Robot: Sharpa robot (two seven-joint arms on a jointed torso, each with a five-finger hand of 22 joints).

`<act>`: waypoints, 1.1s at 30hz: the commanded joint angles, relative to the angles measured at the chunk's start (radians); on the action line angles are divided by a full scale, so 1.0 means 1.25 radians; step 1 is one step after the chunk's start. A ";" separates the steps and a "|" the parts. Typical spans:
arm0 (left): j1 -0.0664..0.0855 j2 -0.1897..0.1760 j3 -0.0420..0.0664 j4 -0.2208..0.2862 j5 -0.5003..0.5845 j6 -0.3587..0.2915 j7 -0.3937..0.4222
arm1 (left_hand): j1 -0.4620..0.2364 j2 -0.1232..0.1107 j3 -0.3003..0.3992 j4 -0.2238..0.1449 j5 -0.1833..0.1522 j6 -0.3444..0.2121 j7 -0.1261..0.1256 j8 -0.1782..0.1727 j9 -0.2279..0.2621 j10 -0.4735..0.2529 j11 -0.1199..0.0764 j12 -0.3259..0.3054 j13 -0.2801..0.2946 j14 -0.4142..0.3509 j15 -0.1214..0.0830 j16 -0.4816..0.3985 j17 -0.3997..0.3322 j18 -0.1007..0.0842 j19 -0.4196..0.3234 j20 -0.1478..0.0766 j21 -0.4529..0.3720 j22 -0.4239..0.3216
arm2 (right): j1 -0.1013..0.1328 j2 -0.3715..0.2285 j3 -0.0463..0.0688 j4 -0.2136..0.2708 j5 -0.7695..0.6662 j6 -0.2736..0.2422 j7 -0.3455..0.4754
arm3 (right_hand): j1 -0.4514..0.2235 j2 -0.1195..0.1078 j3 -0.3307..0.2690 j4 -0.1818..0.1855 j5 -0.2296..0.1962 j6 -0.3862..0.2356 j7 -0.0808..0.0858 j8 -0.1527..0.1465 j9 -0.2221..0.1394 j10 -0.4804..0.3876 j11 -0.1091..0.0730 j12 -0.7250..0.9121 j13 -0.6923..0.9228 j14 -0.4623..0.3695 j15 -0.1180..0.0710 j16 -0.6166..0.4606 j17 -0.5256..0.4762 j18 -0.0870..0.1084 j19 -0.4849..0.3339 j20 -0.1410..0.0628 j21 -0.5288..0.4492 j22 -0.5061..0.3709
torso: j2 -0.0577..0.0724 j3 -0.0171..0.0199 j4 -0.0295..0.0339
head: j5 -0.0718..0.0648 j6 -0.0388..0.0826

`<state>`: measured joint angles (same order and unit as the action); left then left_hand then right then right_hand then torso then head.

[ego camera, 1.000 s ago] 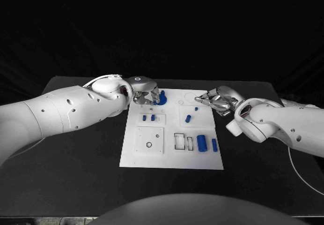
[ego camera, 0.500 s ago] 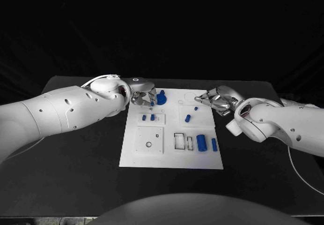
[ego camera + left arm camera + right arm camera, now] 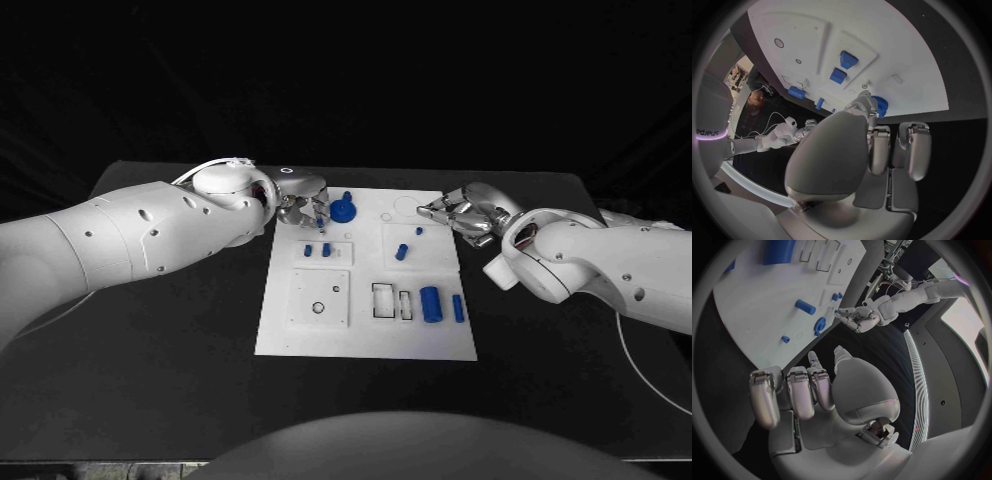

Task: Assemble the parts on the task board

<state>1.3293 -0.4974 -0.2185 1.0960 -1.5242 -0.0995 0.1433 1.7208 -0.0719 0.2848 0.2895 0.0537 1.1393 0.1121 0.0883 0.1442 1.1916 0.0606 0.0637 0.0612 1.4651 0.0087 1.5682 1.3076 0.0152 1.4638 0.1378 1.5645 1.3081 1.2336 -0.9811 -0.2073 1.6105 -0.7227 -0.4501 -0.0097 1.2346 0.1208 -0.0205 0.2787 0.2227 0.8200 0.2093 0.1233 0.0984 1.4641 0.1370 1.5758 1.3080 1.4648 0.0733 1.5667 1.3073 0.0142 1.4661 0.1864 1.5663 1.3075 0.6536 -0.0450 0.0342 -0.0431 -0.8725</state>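
**Left robot hand at the round part, board's far edge**

Board (image 3: 368,330) sits mid-counter (image 3: 159,380), long axis running 12 to 6. I have the left robot hand (image 3: 300,208) at the board's 11 o'clock corner, fingers curled in beside the round blue part (image 3: 343,210). Head view shows the fingertips just at its side; they grip a small blue peg, not the round part. Left wrist view shows the round part (image 3: 877,106) right past the fingertips, near the board's edge.

Right robot hand (image 3: 459,217) hovers at the 1 o'clock corner, fingers bent, nothing in them as far as I see.

Other parts: two small ones (image 3: 317,249) in a raised square at the board's left, two small pegs (image 3: 407,247) at centre-right, a cylinder (image 3: 430,299) and a thin bar (image 3: 457,308) toward 4 o'clock.

My judgement: the step is seating the small blue peg in the left hand's fingertips. I'd keep it upright, press straight down, avoid sideways push.

Room: bare counter lies at 9 and 3 for backing out. The round part is close to the 12 edge, so little margin there. Both hands are well apart.
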 commanded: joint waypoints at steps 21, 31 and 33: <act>-0.008 0.012 0.000 -0.011 0.004 0.051 0.011 | -0.009 0.001 0.007 0.001 0.002 -0.005 -0.002 -0.002 -0.001 -0.006 0.002 -0.002 -0.001 0.085 0.005 0.002 0.211 -0.012 0.086 -0.003 0.005 0.210 | 0.000 -0.002 0.000 0.002 -0.005 0.013 -0.002 | 0.000 0.010 -0.003 0.000 0.004 0.004 0.004 0.004 0.001 0.085 0.004 -0.004 0.210 0.085 0.007 0.003 0.211 -0.011 0.084 0.003 0.004 0.211 | 0.000 0.0006 0.0010 | -0.004 0.000; -0.009 0.019 0.000 -0.018 0.004 0.069 0.002 | -0.009 0.001 0.009 0.000 0.002 -0.008 -0.003 -0.004 -0.002 -0.010 0.001 -0.003 -0.001 0.085 0.005 0.002 0.211 -0.012 0.086 -0.003 0.005 0.210 | 0.000 -0.002 0.000 0.002 -0.005 0.017 -0.004 | 0.000 0.010 -0.003 0.000 0.004 0.004 0.004 0.004 0.001 0.085 0.004 -0.004 0.210 0.085 0.007 0.003 0.211 -0.011 0.084 0.003 0.004 0.211 | -0.001 0.0004 -0.0007 | -0.003 0.000; -0.009 0.020 0.000 -0.020 0.004 0.073 0.001 | -0.009 0.000 0.010 0.000 0.002 -0.009 -0.003 -0.005 -0.003 -0.011 0.001 -0.003 -0.001 0.085 0.005 0.002 0.211 -0.012 0.086 -0.003 0.005 0.210 | 0.000 -0.002 0.000 0.002 -0.005 0.018 -0.005 | 0.000 0.010 -0.003 0.000 0.004 0.004 0.004 0.004 0.001 0.085 0.004 -0.004 0.210 0.085 0.007 0.003 0.211 -0.011 0.084 0.003 0.004 0.211 | -0.001 0.0005 -0.0003 | -0.003 0.000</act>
<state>1.3193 -0.4745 -0.2184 1.0720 -1.5222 -0.0433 0.1451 1.7208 -0.0719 0.2901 0.2895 0.0537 1.1358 0.1085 0.0829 0.1425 1.1845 0.0606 0.0638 0.0607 1.4651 0.0087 1.5682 1.3074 0.0152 1.4638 0.1378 1.5645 1.3078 1.2336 -0.9832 -0.2073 1.6119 -0.7228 -0.4449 -0.0140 1.2346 0.1208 -0.0205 0.2787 0.2227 0.8199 0.2093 0.1233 0.0989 1.4641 0.1369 1.5758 1.3081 1.4684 0.0768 1.5667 1.3080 0.0142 1.4660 0.1863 1.5663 1.3081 0.6525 -0.0445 0.0338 -0.0463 -0.8727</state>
